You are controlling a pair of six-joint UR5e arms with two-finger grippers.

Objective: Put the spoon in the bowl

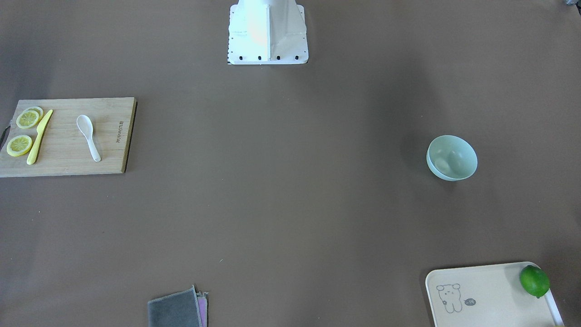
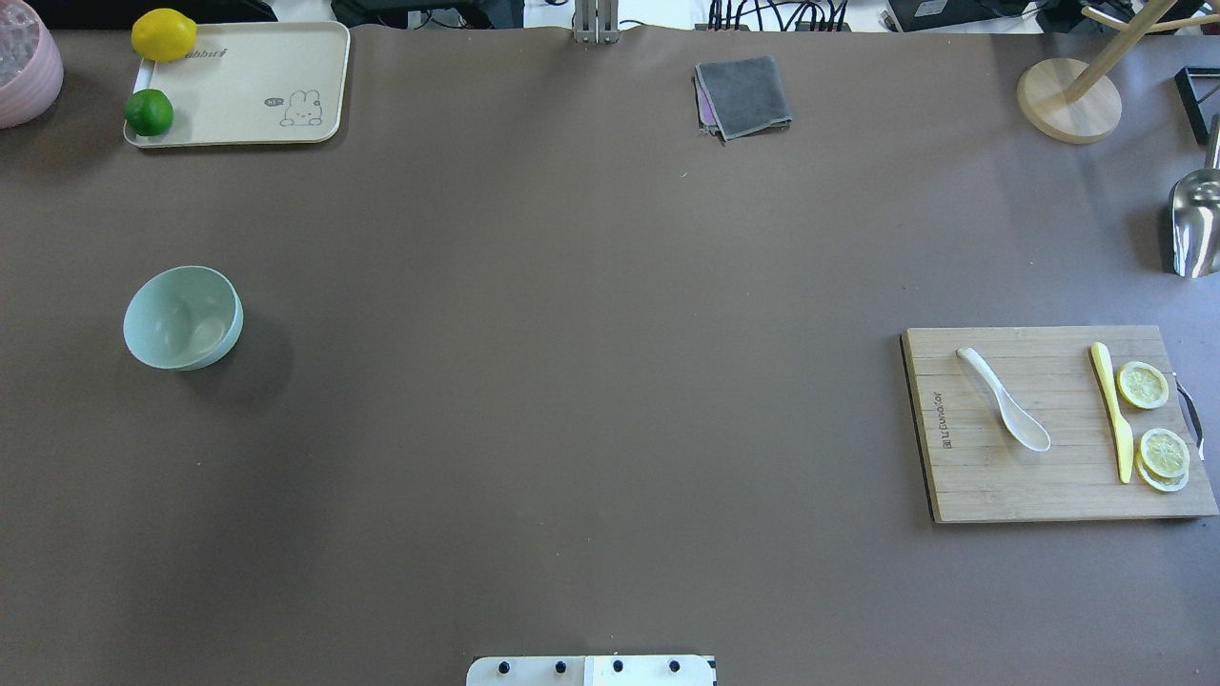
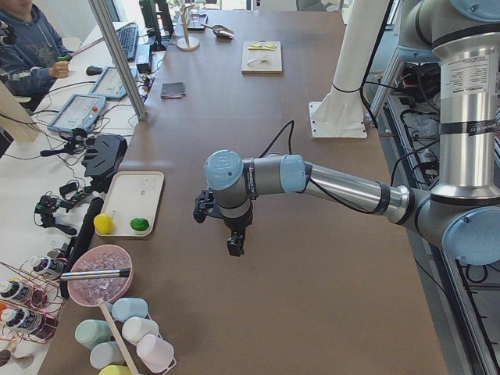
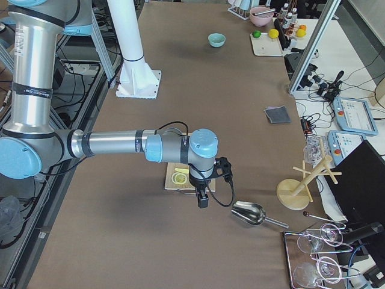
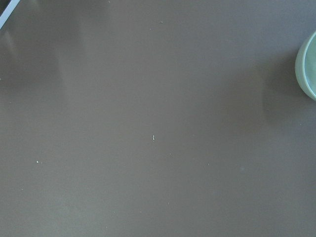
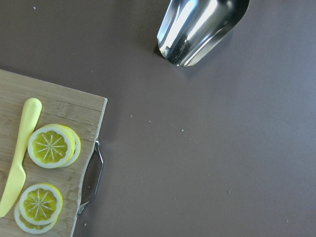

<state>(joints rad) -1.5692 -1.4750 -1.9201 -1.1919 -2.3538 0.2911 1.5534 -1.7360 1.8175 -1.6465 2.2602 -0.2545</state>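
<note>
The white spoon (image 1: pixel 88 136) lies on a wooden cutting board (image 1: pixel 109 156), scoop towards the robot; it also shows in the overhead view (image 2: pixel 1003 412). The empty mint-green bowl (image 1: pixel 451 157) stands upright far across the table on the robot's left (image 2: pixel 182 317), and its rim edges the left wrist view (image 5: pixel 309 69). My left gripper (image 3: pixel 234 246) hangs above the table near the bowl's side. My right gripper (image 4: pixel 203 201) hangs above the table just past the cutting board's outer end. Both show only in the side views, so I cannot tell if they are open or shut.
A yellow knife (image 2: pixel 1113 412) and lemon slices (image 2: pixel 1153 419) share the board. A metal scoop (image 6: pixel 200 29) lies beyond it, by a wooden stand (image 2: pixel 1067 100). A tray (image 2: pixel 267 67) with a lime and lemon, a pink bowl (image 2: pixel 24 62) and a grey cloth (image 2: pixel 743 95) line the far edge.
</note>
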